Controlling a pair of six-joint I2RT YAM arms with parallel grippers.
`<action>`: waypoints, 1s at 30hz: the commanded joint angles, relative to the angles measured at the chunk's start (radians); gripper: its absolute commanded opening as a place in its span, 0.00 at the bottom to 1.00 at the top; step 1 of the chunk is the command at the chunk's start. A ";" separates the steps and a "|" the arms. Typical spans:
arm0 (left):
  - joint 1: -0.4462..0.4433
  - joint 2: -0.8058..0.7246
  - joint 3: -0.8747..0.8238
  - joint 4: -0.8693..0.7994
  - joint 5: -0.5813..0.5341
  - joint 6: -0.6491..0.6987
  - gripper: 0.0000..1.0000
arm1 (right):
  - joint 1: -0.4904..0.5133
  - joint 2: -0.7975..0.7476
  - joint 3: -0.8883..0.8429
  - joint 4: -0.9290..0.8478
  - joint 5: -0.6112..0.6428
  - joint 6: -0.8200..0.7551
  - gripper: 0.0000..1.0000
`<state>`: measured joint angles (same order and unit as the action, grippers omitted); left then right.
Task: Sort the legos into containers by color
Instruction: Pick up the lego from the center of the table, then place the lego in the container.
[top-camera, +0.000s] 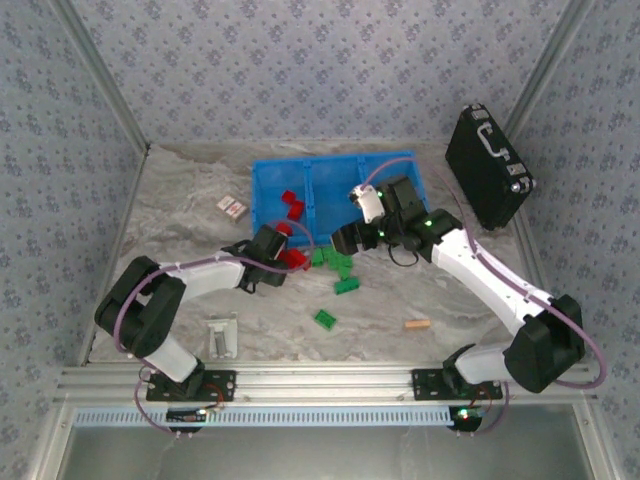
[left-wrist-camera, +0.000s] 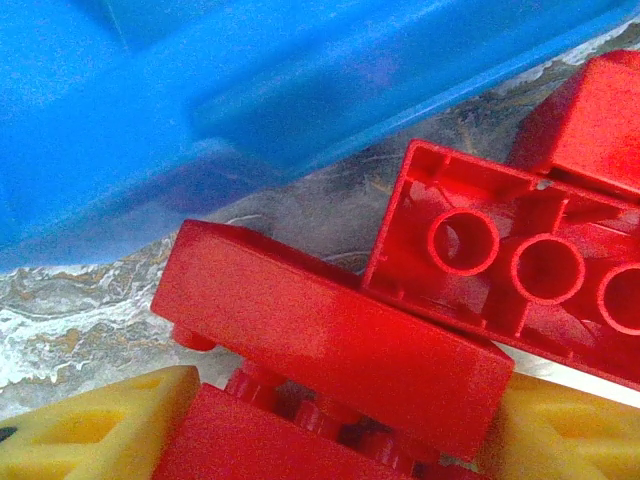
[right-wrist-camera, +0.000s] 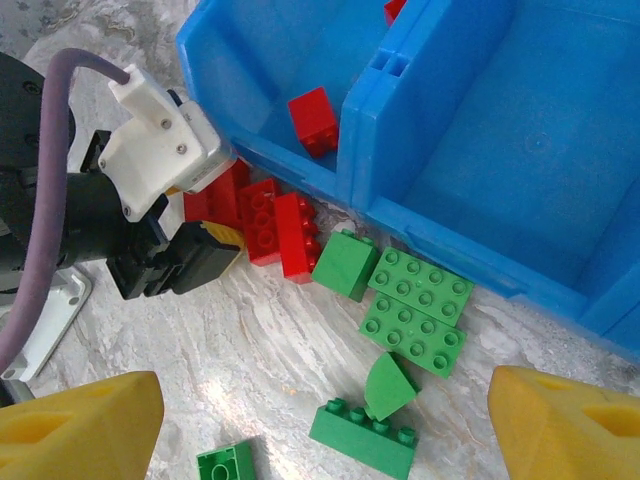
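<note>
The blue containers (top-camera: 335, 190) lie at the back centre, with red legos (top-camera: 291, 205) in the left bin. In front of that bin my left gripper (top-camera: 287, 255) is down on a small pile of red bricks (right-wrist-camera: 265, 220). Its yellow fingers (left-wrist-camera: 95, 430) touch both sides of a stacked red brick (left-wrist-camera: 330, 340). My right gripper (right-wrist-camera: 325, 395) hovers open above several green legos (right-wrist-camera: 415, 310) beside the tray's front wall (right-wrist-camera: 355, 140); in the top view it is just in front of the tray (top-camera: 345, 240). A green brick carrying a curved piece (right-wrist-camera: 365, 440) lies under it.
A black case (top-camera: 487, 165) stands at the back right. A white card (top-camera: 232, 207) lies left of the tray and a tan stick (top-camera: 417, 324) at the front right. Two loose green bricks (top-camera: 347, 286) (top-camera: 325, 319) sit mid-table. A grey plate (top-camera: 222, 335) lies near the left base.
</note>
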<state>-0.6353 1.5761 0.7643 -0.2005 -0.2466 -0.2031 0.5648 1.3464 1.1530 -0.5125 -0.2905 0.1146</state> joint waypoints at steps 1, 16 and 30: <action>-0.011 -0.042 0.023 -0.083 -0.003 -0.015 0.63 | -0.006 -0.027 0.010 -0.004 0.014 -0.013 0.86; -0.029 -0.165 0.318 -0.258 -0.070 0.031 0.64 | -0.003 -0.033 0.003 0.017 0.008 -0.003 0.86; 0.096 0.219 0.549 -0.137 -0.002 0.030 0.72 | -0.034 -0.064 -0.024 0.004 0.006 -0.012 0.86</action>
<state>-0.5488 1.7657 1.2766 -0.3454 -0.2840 -0.1715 0.5400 1.3067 1.1385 -0.5041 -0.2905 0.1146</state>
